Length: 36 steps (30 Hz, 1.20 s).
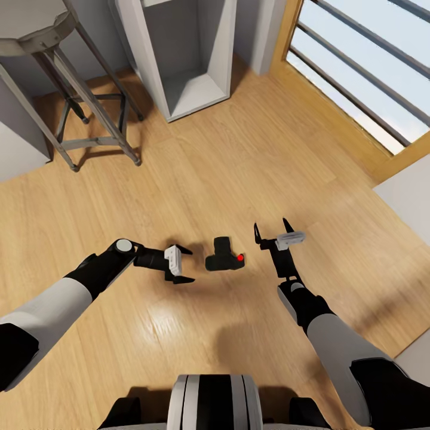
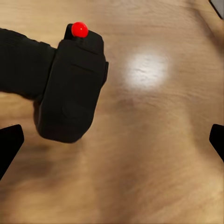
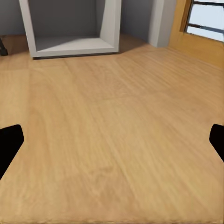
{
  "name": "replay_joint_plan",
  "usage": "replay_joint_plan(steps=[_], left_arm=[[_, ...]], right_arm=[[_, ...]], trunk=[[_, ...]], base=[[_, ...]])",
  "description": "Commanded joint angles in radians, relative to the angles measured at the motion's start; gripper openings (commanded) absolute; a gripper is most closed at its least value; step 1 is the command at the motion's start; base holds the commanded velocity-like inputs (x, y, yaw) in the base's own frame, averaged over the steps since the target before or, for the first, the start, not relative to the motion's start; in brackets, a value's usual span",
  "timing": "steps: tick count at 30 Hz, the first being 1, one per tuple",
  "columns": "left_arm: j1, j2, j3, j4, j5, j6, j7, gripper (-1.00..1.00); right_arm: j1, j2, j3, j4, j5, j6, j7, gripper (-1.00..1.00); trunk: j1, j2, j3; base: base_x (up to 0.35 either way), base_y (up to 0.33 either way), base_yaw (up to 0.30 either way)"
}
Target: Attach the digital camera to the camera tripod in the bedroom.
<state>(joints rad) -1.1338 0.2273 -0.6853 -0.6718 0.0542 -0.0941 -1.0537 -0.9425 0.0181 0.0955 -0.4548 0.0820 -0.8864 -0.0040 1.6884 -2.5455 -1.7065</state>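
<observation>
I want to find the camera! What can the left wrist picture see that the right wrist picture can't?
The left wrist view alone shows the digital camera lying on the floor, its red button bright, with the left gripper open beside it. The right wrist view alone shows the white shelf and the door frame, past the open right gripper. Both show the light wood floor and black fingertips at the picture edges.

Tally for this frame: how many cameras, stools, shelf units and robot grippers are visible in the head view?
Digital camera: 1
Stool: 1
White shelf unit: 1
Grippers: 2, the left gripper and the right gripper
Total: 5
</observation>
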Motion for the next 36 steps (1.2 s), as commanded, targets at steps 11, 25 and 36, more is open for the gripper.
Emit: replay_joint_plan(steps=[11,25,36], left_arm=[[-0.001,0.001,-0.003,-0.005,0.009,-0.009,0.010,1.00],[-0.001,0.004,0.092,-0.002,0.011,-0.010,0.013,1.00],[-0.001,0.002,0.105,0.000,0.010,-0.041,0.011,1.00]], right_arm=[[-0.001,0.000,-0.004,0.001,0.006,-0.001,-0.001,1.00],[-0.001,-0.003,-0.006,-0.088,0.007,0.000,-0.012,1.00],[-0.004,-0.004,-0.017,-0.126,0.008,0.001,-0.011,1.00]], trunk=[[0.005,-0.003,-0.043],[0.011,-0.006,-0.097],[0.016,-0.009,-0.126]], base=[[0.000,0.000,0.000],[0.000,0.000,0.000],[0.000,0.000,0.000]])
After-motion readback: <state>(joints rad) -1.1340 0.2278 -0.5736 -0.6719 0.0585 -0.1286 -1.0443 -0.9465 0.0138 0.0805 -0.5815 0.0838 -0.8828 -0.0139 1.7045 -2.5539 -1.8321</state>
